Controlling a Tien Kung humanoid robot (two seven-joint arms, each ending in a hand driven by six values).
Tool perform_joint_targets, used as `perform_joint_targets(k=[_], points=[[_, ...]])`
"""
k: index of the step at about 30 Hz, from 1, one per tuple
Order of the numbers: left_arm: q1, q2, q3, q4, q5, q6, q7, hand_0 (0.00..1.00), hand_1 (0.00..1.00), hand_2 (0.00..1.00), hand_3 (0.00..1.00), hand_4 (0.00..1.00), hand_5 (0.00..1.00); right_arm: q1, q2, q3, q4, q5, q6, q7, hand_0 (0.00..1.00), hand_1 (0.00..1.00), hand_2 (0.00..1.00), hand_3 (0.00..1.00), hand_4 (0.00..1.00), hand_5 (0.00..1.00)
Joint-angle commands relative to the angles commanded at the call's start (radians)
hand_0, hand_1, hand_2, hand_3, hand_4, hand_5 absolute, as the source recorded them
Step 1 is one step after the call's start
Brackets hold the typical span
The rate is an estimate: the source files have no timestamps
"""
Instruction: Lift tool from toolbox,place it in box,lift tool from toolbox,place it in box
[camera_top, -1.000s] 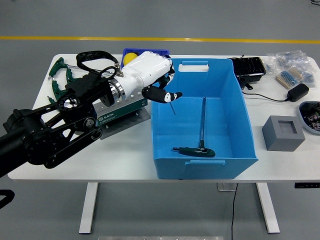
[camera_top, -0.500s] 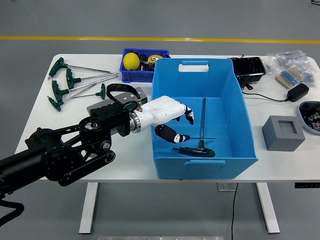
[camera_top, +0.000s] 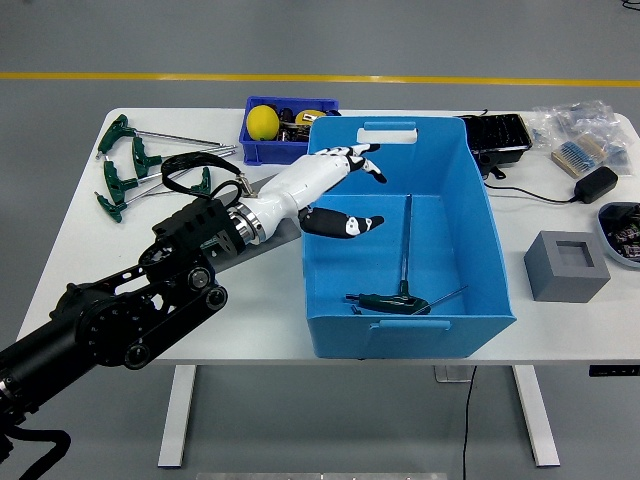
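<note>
Left robot hand open, empty, above blue box left wall. T-handle tools lie inside. Clear wall, swing to 9 o'clock toward wrenches on tabletop.

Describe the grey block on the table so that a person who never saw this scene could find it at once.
Start from the big light blue box in the middle of the white table. Just right of it, near the table's front edge, stands the grey block. It is the only grey cube there, with a square hollow in its top.
</note>
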Motion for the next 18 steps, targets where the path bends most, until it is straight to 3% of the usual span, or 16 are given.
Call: perform_joint_targets(k=[4,5,6,10,11,13,16,18], points=[[0.085,-0.016,-0.149,-0.050,-0.125,0.004,0.002,0.916,0.957,0.998,0.751,0.778,0.439,-0.002,0.001,-0.008,-0.002,0.016,0.003,0.005,0.680,0.642,0.717,0.574,0.798,0.733],[0.106,-0.020,-0.184,-0.062,-0.154,0.001,0.004,0.817,0.830,0.919,0.688,0.789,0.480,-0.002,0.001,-0.009,-0.002,0.017,0.003,0.005,0.680,0.642,0.716,0.574,0.798,0.733],[0.130,-0.024,-0.219,-0.074,-0.189,-0.001,0.007,0.817,0.830,0.919,0.688,0.789,0.480,-0.003,0.001,-0.010,-0.002,0.018,0.003,0.005,0.680,0.642,0.716,0.574,0.798,0.733],[0.252,-0.056,-0.372,-0.100,-0.357,-0.055,0.035,0.817,0.830,0.919,0.688,0.789,0.480,-0.004,0.004,-0.016,-0.003,0.028,0.005,0.009,0.680,0.642,0.716,0.574,0.798,0.733],[0.289,-0.065,-0.420,-0.099,-0.409,-0.067,0.041,0.783,0.791,0.884,0.755,0.834,0.702,-0.003,0.004,-0.018,-0.003,0.029,0.006,0.009,0.680,0.642,0.715,0.575,0.796,0.732],[0.347,-0.074,-0.491,-0.097,-0.487,-0.077,0.043,0.783,0.791,0.884,0.755,0.834,0.702,-0.003,0.005,-0.017,-0.004,0.027,0.006,0.009,0.680,0.642,0.715,0.575,0.796,0.732],[0.428,-0.064,-0.563,-0.095,-0.611,-0.088,0.023,0.783,0.791,0.884,0.755,0.834,0.702,-0.004,0.009,-0.010,-0.005,0.015,0.003,0.005,0.680,0.642,0.715,0.575,0.796,0.732],[0.483,-0.037,-0.567,-0.106,-0.691,-0.089,-0.007,0.780,0.769,0.865,0.746,0.828,0.736,-0.006,0.014,-0.003,-0.009,0.007,-0.001,0.002,0.680,0.642,0.715,0.574,0.794,0.731]])
